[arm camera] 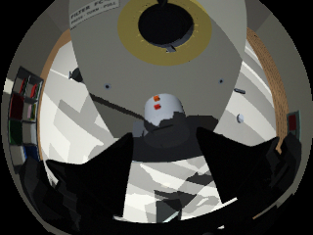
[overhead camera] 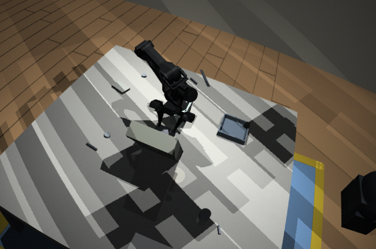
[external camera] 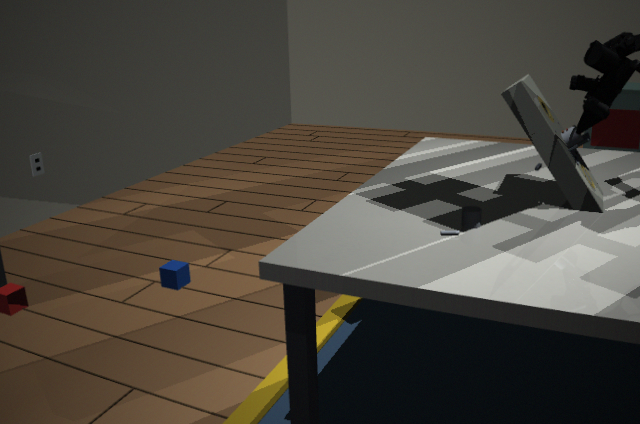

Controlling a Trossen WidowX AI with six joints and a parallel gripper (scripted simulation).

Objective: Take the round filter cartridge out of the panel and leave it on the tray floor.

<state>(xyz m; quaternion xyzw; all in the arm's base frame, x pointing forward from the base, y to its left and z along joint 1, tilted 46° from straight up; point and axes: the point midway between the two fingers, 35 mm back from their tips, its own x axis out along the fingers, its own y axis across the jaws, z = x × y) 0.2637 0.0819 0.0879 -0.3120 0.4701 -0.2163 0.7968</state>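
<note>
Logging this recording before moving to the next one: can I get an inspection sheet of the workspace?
Surface: grey patterned table, heavy shadows.
Job's things: tilted service panel; dark round centre inside a yellow ring, slots not discernible. Tray apart to the side, nothing seen inside.
Clutter: pale knob with two red marks standing out of the panel; flat plate; small discs; dark bars; dark cylinder.
Grippers: gripper open, holding nothing, fingers either side of the knob's line.
Cables: nothing seen.
Surroundings: wood floor; blue cube; red cube; black box.
</note>
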